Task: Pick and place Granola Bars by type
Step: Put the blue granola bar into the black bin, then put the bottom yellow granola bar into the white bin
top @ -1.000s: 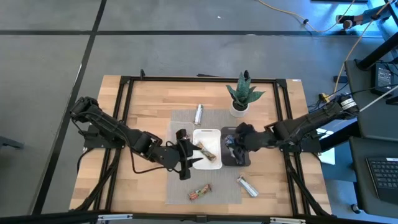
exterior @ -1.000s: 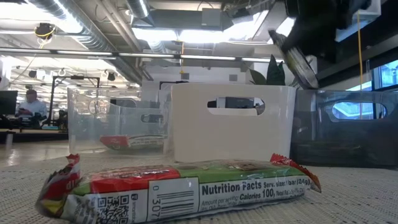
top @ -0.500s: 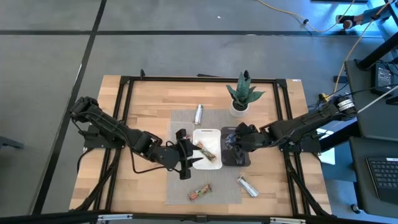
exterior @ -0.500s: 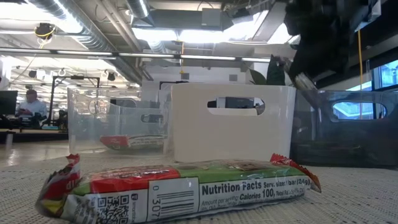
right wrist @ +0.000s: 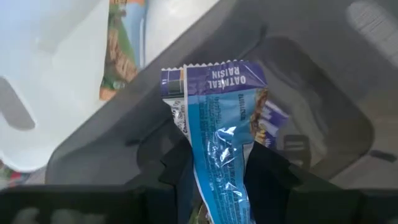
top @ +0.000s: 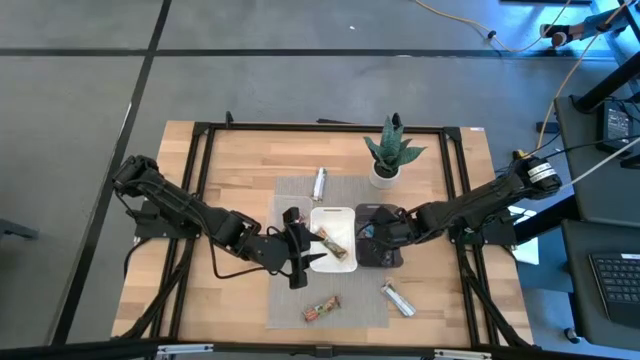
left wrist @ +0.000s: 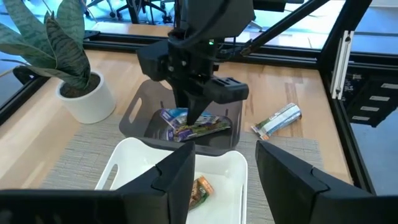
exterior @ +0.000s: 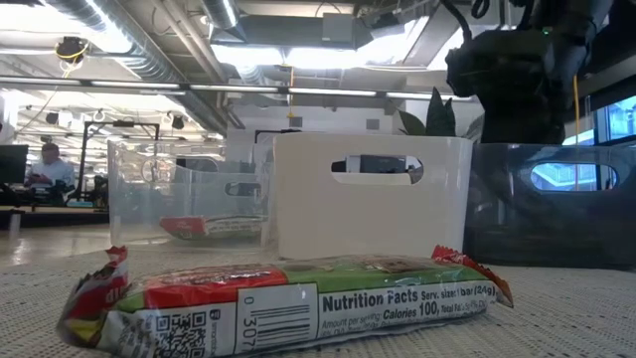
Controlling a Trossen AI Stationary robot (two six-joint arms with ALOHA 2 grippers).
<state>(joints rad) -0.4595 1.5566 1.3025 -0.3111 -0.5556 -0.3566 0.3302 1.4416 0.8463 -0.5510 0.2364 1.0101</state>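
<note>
My right gripper (top: 374,236) reaches down into the dark grey bin (top: 392,256), shut on a purple-blue granola bar (right wrist: 217,134). The left wrist view shows it (left wrist: 195,112) above more purple bars (left wrist: 194,126) lying on the bin floor. My left gripper (left wrist: 233,180) waits open at the near-left of the white bin (top: 345,215), which holds an orange-green bar (top: 334,246). On the mat lie one silver bar (top: 320,183) at the far side, another (top: 398,298) at the near right, and a red-green bar (top: 322,311) near the front. My right gripper pinches the purple-blue bar between its two fingers (right wrist: 266,173), across the wrapper's lower half (right wrist: 219,177). It comes from above, pointing down into the dark grey bin. The bar's free end (right wrist: 214,78) sticks out past the fingertips toward the bin floor.
A clear bin (exterior: 184,204) with a red bar (exterior: 204,226) stands left of the white bin (exterior: 368,194). A potted plant (top: 390,152) stands behind the dark bin. The black frame rails (top: 455,190) run along the table's edges.
My right gripper has come down from above the dark grey bin into it, carrying the purple-blue bar with it. The left arm has kept still.
</note>
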